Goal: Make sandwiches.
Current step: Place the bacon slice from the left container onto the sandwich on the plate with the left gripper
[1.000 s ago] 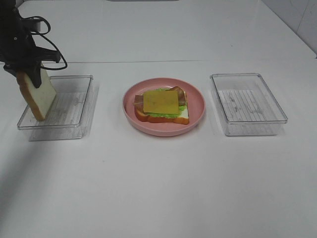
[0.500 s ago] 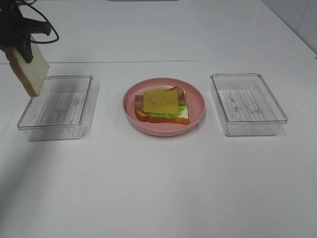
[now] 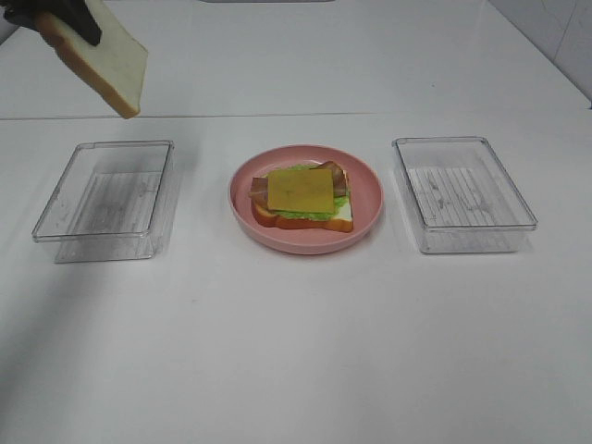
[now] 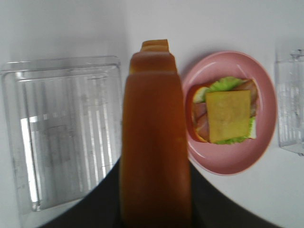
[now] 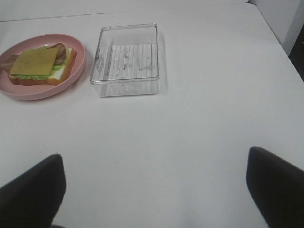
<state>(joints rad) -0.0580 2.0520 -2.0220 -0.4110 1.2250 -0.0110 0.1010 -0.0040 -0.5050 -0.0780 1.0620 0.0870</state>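
- Left gripper (image 3: 55, 14) at the far left edge of the high view, raised above the table, clamped on a bread slice (image 3: 104, 57) by its crusted upper end.
- Slice hanging tilted, white face toward the camera, orange-brown crust along its lower edge; high over the table beyond the left clear tray (image 3: 104, 199), touching nothing else.
- From the left wrist camera, only the slice's crust edge (image 4: 154, 137) seen end-on, filling the middle of the picture, with tray and plate on either side behind it.
- Right gripper (image 5: 156, 190) spread wide, holding nothing; dark fingertips (image 5: 33, 190) at the two lower corners of its wrist view, above bare white table (image 3: 296, 351).
- Pink plate (image 3: 365, 190) at mid-table between the two trays.
- On the plate, an open stack: bottom bread slice (image 3: 339, 217), lettuce (image 3: 305, 213), bacon (image 3: 330, 170), cheese square (image 3: 300, 190) on top.
- Right clear tray (image 3: 462, 192) beside the plate, apart from it.
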